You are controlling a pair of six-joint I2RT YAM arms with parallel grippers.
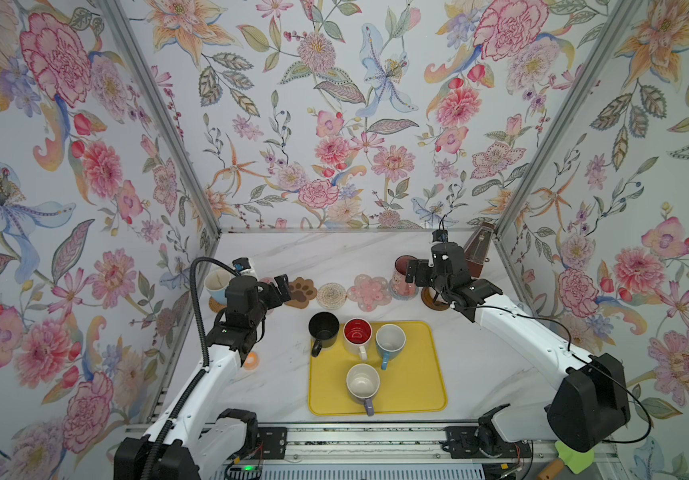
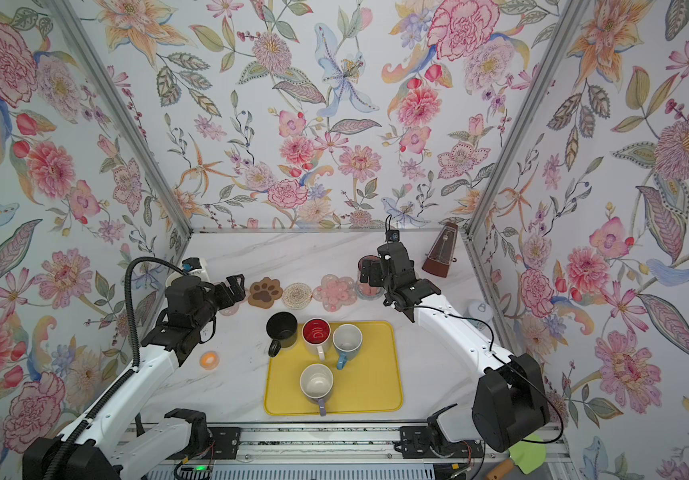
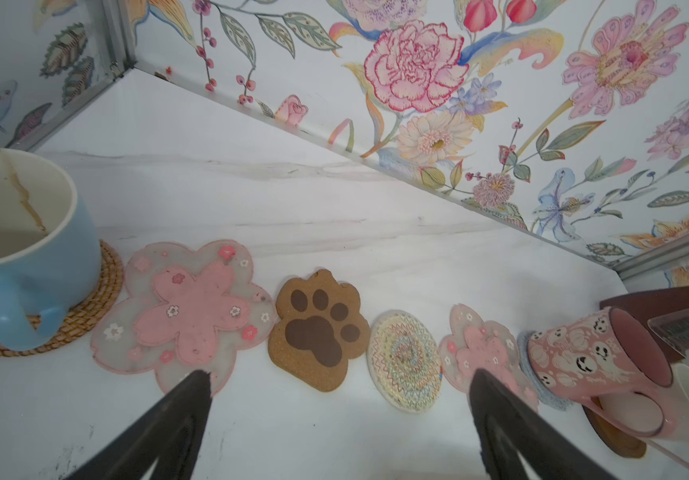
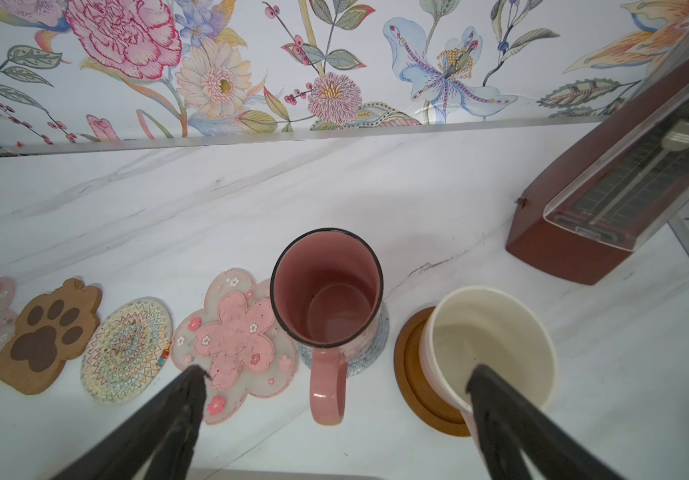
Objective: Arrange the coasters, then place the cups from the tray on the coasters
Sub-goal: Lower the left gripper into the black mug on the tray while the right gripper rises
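Coasters run in a row along the back: woven tan point(image 3: 101, 299), pink flower point(image 3: 193, 307), brown paw point(image 1: 302, 291), cream round point(image 1: 331, 296), a second pink flower point(image 4: 234, 336), grey-blue round point(image 4: 376, 353) and dark brown disc point(image 4: 409, 374). A blue cup point(image 3: 22, 249) stands on the tan one, a tall pink cup point(image 4: 326, 291) on the grey-blue one and a white-inside cup point(image 4: 492, 340) on the disc. The yellow tray point(image 1: 413, 374) holds black point(image 1: 324, 328), red-inside point(image 1: 357, 332), blue-handled point(image 1: 390, 338) and purple-handled point(image 1: 362, 382) cups. My left gripper point(image 3: 339, 374) hangs open before the paw. My right gripper point(image 4: 336, 372) is open and empty near the pink cup's handle.
A brown metronome point(image 1: 479, 253) stands at the back right corner. A small orange ring point(image 1: 251, 359) lies left of the tray, under my left arm. A small white lidded jar point(image 2: 479, 309) sits by the right wall. Floral walls close in three sides.
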